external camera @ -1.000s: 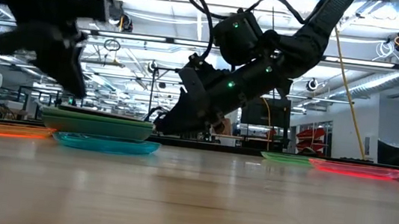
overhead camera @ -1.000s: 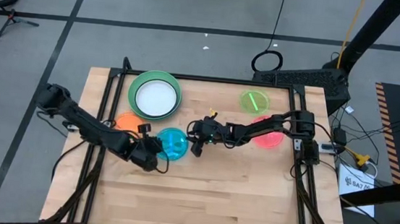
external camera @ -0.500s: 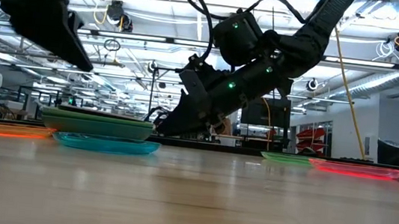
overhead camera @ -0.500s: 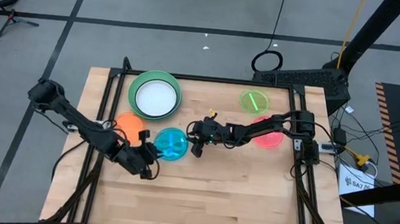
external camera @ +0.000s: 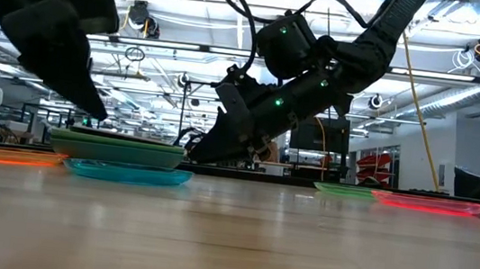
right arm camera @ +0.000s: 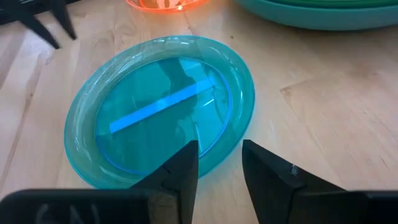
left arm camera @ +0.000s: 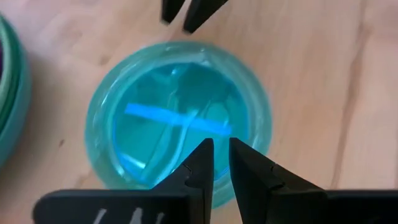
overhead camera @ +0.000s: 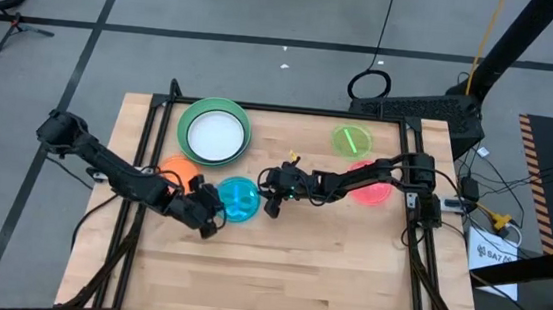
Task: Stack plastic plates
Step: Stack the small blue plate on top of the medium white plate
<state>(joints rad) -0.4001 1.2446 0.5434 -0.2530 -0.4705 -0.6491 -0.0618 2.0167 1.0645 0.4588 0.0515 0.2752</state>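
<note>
A clear blue plate (overhead camera: 238,200) lies flat on the table's middle left; it also shows in the left wrist view (left arm camera: 177,118) and the right wrist view (right arm camera: 158,109). My left gripper (overhead camera: 213,216) hovers just above its near-left rim, with only a narrow gap between its fingers (left arm camera: 215,163). My right gripper (overhead camera: 271,199) is open and low at the plate's right rim (right arm camera: 214,163); I see no touch. An orange plate (overhead camera: 183,173) lies left of the blue one. A white plate lies on a green stack (overhead camera: 214,133) at the far left.
A lime plate (overhead camera: 351,139) and a pink plate (overhead camera: 374,187) lie flat at the far right, beside and under my right arm. The near half of the wooden table (overhead camera: 286,276) is bare. Black frame rails (overhead camera: 146,154) run along the left and right sides.
My left gripper drew back toward the table's near-left and rose, then came back down toward the blue plate's near-left rim. The plates lie as before.
</note>
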